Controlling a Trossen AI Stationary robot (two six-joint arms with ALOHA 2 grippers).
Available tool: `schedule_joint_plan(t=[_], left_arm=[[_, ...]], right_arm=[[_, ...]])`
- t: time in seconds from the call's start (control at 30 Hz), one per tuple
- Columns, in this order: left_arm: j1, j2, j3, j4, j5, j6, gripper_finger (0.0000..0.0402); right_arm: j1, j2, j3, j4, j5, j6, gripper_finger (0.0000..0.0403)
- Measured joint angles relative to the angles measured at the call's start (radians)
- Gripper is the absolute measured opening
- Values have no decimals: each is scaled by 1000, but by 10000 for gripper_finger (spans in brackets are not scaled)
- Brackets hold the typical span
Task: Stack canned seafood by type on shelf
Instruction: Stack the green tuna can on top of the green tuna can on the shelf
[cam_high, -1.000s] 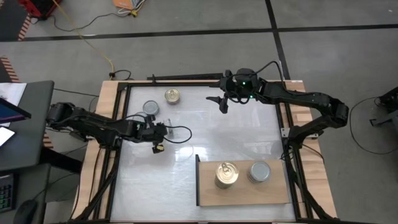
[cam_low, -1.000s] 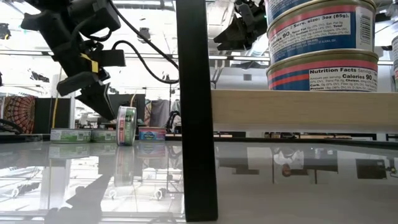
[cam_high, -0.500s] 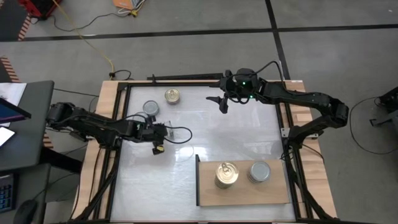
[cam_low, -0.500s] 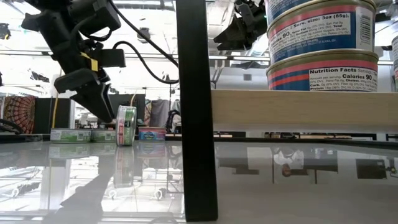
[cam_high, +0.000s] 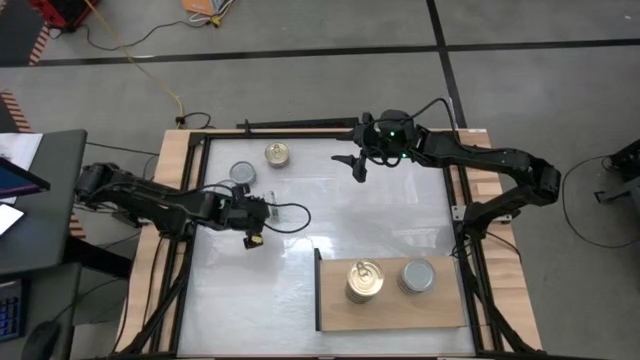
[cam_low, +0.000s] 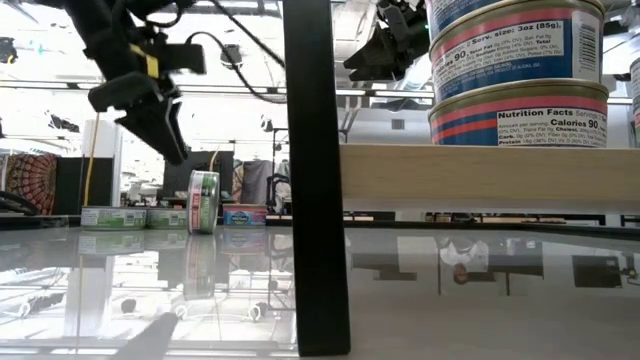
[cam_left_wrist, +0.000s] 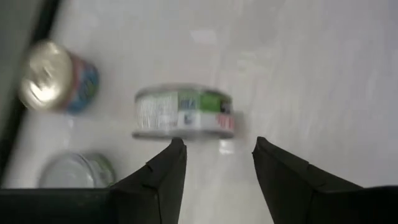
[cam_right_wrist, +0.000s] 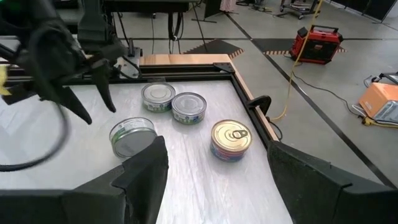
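Green-label tin on edge, my left gripper (cam_low: 150, 110) hanging empty above it

Stacked cans (cam_low: 517, 70) on the shelf (cam_high: 392, 310) read "Nutrition Facts", "Calories 90", "3oz (85g)" in the low view only. The wrist view shows my fingers parted over the green-label tin (cam_left_wrist: 183, 119). My right gripper (cam_high: 356, 163) waits open at the glossy white table's (cam_high: 330, 215) far side.

On the shelf (cam_low: 480, 176), the bottom tin (cam_low: 518, 112) of a stack at least three high reads "Nutrition Facts", "Calories 90" and a large "90", while the next tin (cam_low: 515, 48) up reads "Calories 90" and "3oz (85g)".
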Motion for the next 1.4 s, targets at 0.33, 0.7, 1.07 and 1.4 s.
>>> schedule_joint_plan(t=[0.33,0.7,1.07,1.4], left_arm=[[-45,7,24,76,-104,204,180],[-33,110,219,-48,-99,275,180],[-12,351,431,-278,-87,490,234],[-3,473,436,-406,2,741,299]], right_arm=[[0,0,0,0,0,0,302],[0,0,0,-2,0,0,302],[-44,-108,0,-252,34,-44,302],[-75,-255,-100,-251,35,-66,302]])
